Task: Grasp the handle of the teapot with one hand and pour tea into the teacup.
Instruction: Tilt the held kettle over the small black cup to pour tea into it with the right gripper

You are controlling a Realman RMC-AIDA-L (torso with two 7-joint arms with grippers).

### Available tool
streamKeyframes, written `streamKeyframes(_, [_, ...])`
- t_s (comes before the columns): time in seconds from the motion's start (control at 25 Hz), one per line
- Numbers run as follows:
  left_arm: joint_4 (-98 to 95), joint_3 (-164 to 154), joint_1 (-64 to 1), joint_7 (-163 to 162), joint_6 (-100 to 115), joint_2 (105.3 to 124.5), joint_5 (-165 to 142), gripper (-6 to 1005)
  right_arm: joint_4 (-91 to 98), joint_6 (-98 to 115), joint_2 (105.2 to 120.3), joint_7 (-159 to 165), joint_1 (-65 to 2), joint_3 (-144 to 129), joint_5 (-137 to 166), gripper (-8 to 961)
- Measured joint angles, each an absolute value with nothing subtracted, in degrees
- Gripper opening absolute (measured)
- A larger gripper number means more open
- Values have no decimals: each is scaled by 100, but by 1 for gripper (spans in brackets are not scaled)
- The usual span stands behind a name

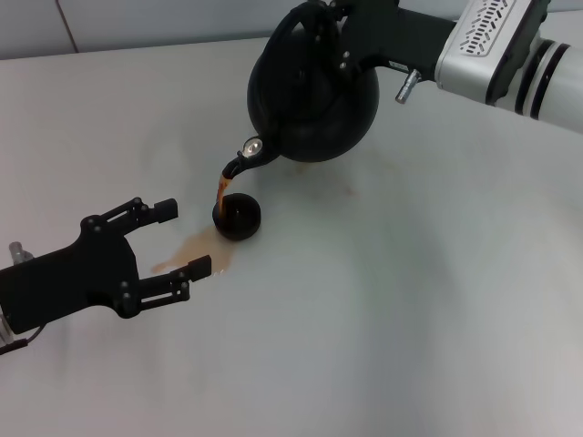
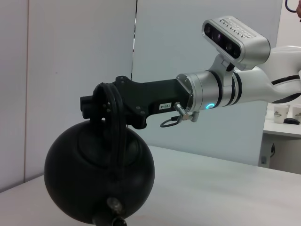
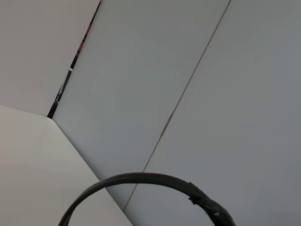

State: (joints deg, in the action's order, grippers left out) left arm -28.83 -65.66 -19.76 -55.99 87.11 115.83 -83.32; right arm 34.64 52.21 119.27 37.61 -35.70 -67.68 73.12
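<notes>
1 teapot (image 1: pixel 314 100) tilted, right gripper (image 1: pixel 339 41) clamping handle (image 2: pixel 113 117), tea (image 1: pixel 221 189) streaming into teacup (image 1: pixel 238 217), left gripper (image 1: pixel 173 246) spread

Black hands (image 1: pixel 168 250), silver-white forearm (image 2: pixel 244 87), black bands, blue light.

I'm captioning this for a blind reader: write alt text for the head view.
The right gripper holds the tilted teapot by its handle, pouring tea into the teacup. Spilled tea pools beside the cup, by the open left gripper.
</notes>
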Motion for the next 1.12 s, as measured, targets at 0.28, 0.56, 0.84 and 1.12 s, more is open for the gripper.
streamKeyframes(0.28, [-2883, -6565, -2001, -5608, 8657, 11584, -8332, 863, 3439, 5216, 11927, 3740, -3541, -6767, 7312, 88])
streamKeyframes(0.56, [-2883, -6565, -2033, -5644, 8637, 11590, -8332, 863, 3427, 5212, 11927, 3675, -3497, -6767, 7312, 88])
streamKeyframes(0.84, [-2898, -6565, -2047, -5650, 8637, 11603, -8332, 863, 3419, 5211, 11927, 3669, -3444, -6767, 7312, 89])
streamKeyframes(1.12, [-2900, -6565, -2072, -5652, 8630, 11625, -8332, 863, 3419, 5212, 11927, 3539, -3405, -6767, 7312, 89])
